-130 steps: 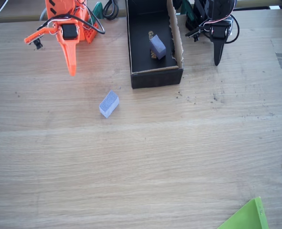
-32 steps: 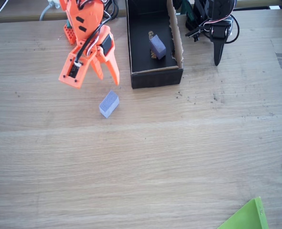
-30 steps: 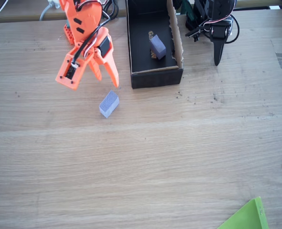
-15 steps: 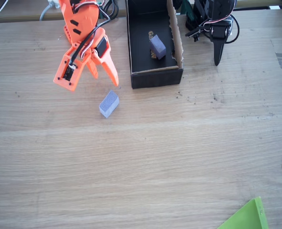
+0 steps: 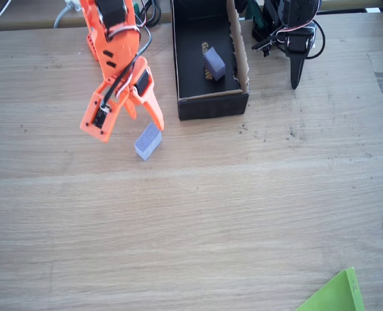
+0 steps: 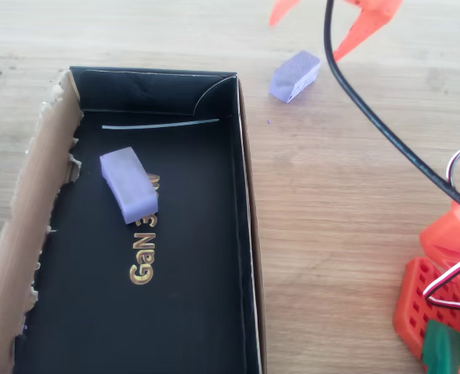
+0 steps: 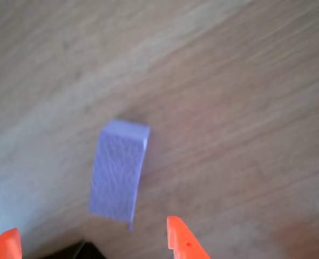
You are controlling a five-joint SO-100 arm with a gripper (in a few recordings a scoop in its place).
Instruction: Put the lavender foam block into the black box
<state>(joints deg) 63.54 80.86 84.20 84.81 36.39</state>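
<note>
in the fixed view the orange gripper (image 5: pixel 129 131) hangs in the upper left of the frame, its two fingers spread apart and holding nothing, tips pointing down toward the wooden table (image 5: pixel 230 214). the lavender foam block (image 5: pixel 148 141) lies on the table just below and right of the gripper, close by the right fingertip; whether they touch cannot be told. in the wrist view the block (image 7: pixel 118 171) sits mid-frame on bare wood, between and above the two orange fingertips (image 7: pixel 178 237) at the bottom edge, clear of both. the black box (image 5: pixel 178 71) stands at the top centre of the fixed view, up and to the right of the block. the overhead view shows the box's brown cardboard wall (image 6: pixel 35 226) on the left and a second lavender block (image 6: pixel 128 185) inside on the black floor. a black arm (image 5: pixel 293 35) is parked at upper right.
</note>
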